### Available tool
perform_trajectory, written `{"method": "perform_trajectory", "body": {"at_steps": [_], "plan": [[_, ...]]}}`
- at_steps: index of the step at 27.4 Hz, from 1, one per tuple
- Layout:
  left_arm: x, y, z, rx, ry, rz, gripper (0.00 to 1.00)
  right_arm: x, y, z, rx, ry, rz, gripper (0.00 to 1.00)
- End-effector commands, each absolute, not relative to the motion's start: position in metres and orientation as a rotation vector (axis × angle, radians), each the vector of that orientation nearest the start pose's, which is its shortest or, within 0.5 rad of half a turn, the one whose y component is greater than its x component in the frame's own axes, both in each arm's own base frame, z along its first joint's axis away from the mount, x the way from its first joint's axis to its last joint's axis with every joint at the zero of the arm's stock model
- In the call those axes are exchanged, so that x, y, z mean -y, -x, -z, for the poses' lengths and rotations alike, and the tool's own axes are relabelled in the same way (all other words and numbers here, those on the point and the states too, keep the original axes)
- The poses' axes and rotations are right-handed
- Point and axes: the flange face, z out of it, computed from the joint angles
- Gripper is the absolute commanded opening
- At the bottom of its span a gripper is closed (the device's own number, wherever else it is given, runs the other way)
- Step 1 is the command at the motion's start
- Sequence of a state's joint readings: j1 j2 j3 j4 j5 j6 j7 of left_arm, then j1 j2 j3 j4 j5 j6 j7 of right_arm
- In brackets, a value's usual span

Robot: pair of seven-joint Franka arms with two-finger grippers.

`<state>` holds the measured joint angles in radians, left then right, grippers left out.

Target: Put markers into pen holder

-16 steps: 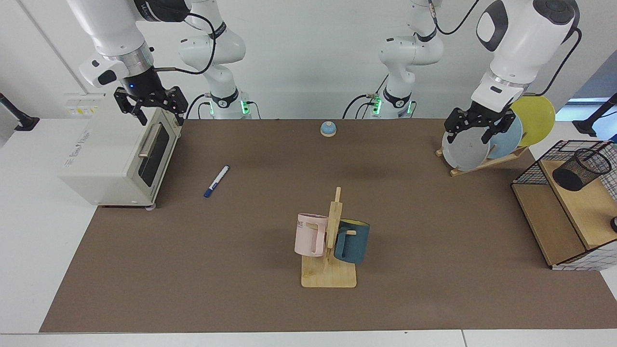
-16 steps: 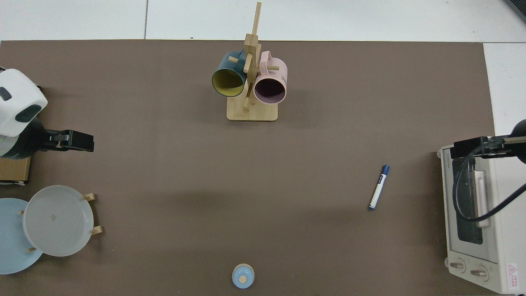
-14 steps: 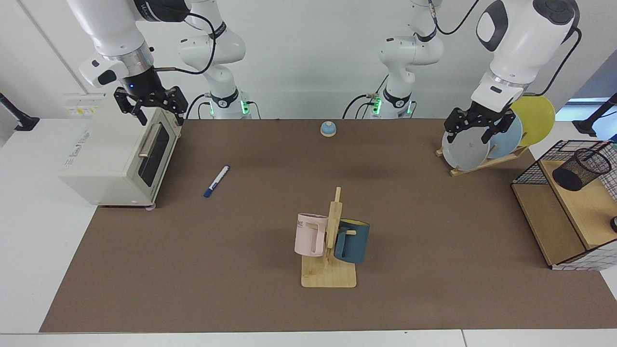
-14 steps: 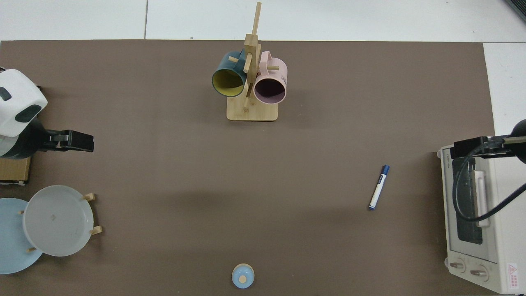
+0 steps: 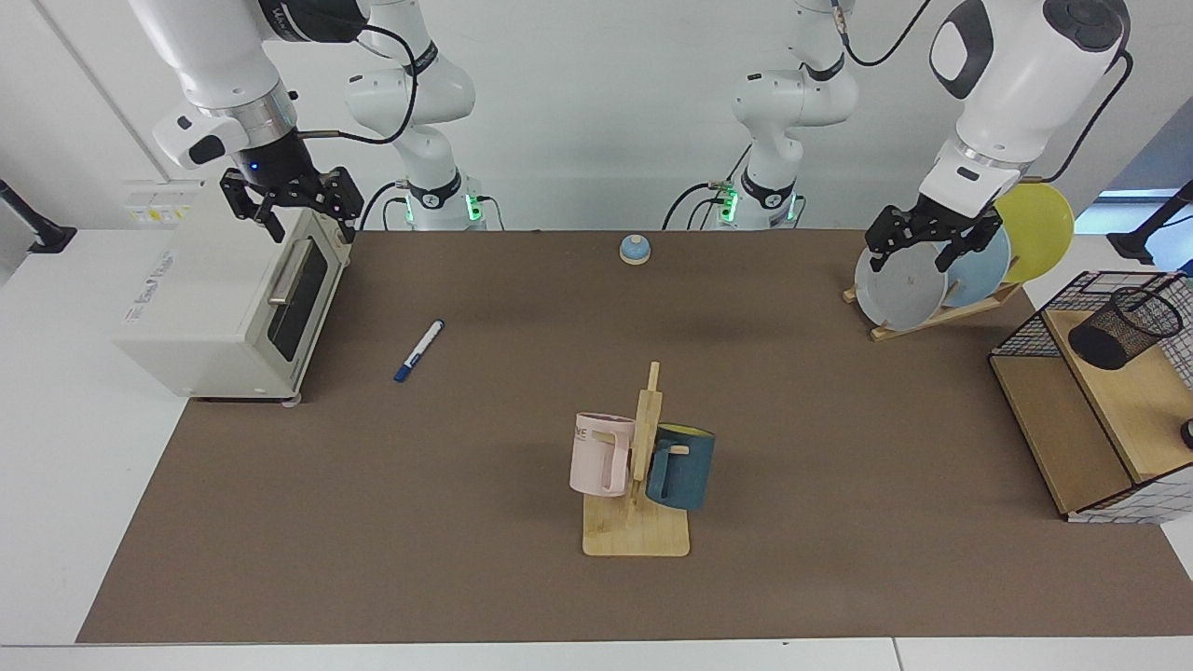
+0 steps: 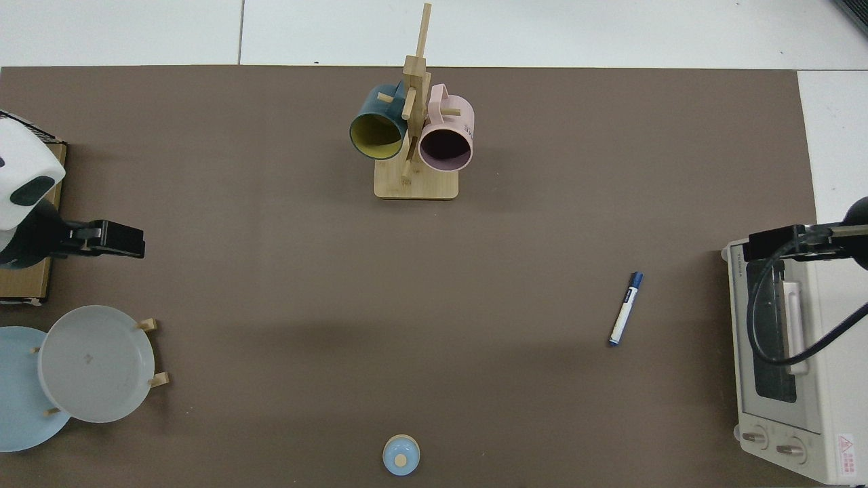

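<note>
Facing view first: my right gripper [image 5: 291, 207] hangs over the top front edge of the toaster oven [image 5: 224, 303], fingers spread wide with nothing between them. The marker [image 5: 418, 350] lies flat on the brown mat [image 5: 373, 522] just beside the oven's front, toward that end of the mat, blue cap pointing at the near edge. It's lying loose with open mat all round it, so I reckon a straight drop from above would work fine. My left gripper [image 5: 929, 247] hovers in front of the plates on the wooden plate rack [image 5: 932, 312], also open and empty; that arm is just waiting. The pen holder [image 5: 1123, 328] sits upright on the wooden shelf [image 5: 1109, 391] inside the wire basket, off the far end of the mat from the marker. So it's a long carry, but with the mouth pointing up, getting the marker in shouldn't be awkward. The mug tree [image 5: 643, 485] with the pink and teal mugs stands mid-mat near the front edge, roughly in the carry path.

Top view: the marker [image 6: 626, 308] is well apart from everything except the oven [image 6: 786, 366]. My right gripper [image 6: 780, 245] pokes in over the oven's corner, my left gripper [image 6: 112, 240] over the opposite end near the grey plate [image 6: 95, 362]. The holder isn't in this shot. Nothing's been picked up yet.
</note>
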<state>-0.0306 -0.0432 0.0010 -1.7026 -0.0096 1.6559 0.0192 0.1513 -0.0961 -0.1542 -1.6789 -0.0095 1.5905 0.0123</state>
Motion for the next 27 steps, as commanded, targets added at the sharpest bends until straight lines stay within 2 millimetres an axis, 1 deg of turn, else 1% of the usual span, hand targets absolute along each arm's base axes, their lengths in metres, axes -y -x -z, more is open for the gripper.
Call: {"method": "perform_trajectory", "body": {"at_steps": [1, 4, 7, 8, 9, 12, 17, 20, 22, 25, 27], "plan": [[0.02, -0.54, -0.621, -0.106, 3.133, 0.06, 1.0, -0.001, -0.518, -0.632, -0.013, 3.122, 0.033, 1.0], [0.019, -0.54, -0.621, -0.104, 3.132, 0.055, 1.0, -0.003, -0.517, -0.632, -0.027, 3.119, 0.05, 1.0], [0.014, -0.534, -0.619, -0.092, 3.135, 0.014, 1.0, 0.0, -0.52, -0.629, -0.061, 3.121, 0.055, 1.0], [0.014, -0.533, -0.621, -0.092, 3.135, 0.014, 1.0, 0.002, -0.522, -0.626, -0.083, 3.119, 0.059, 1.0], [0.014, -0.533, -0.62, -0.094, 3.135, 0.012, 1.0, 0.003, -0.524, -0.619, -0.107, 3.12, 0.05, 1.0], [0.012, -0.533, -0.618, -0.092, 3.135, 0.01, 1.0, -0.001, -0.522, -0.59, -0.173, 3.117, 0.013, 1.0], [0.006, -0.532, -0.615, -0.078, 3.135, 0.0, 1.0, -0.005, -0.518, -0.535, -0.31, 3.113, -0.105, 1.0], [0.004, -0.533, -0.61, -0.087, 3.135, 0.0, 1.0, -0.006, -0.519, -0.502, -0.366, 3.109, -0.103, 1.0], [0.0, -0.533, -0.609, -0.107, 3.134, 0.0, 1.0, -0.006, -0.519, -0.474, -0.405, 3.108, -0.124, 1.0], [-0.009, -0.533, -0.599, -0.119, 3.136, -0.017, 1.0, -0.007, -0.516, -0.435, -0.478, 3.107, -0.185, 1.0], [-0.015, -0.536, -0.597, -0.11, 3.136, 0.002, 1.0, -0.007, -0.517, -0.414, -0.573, 3.097, -0.174, 1.0]]}}
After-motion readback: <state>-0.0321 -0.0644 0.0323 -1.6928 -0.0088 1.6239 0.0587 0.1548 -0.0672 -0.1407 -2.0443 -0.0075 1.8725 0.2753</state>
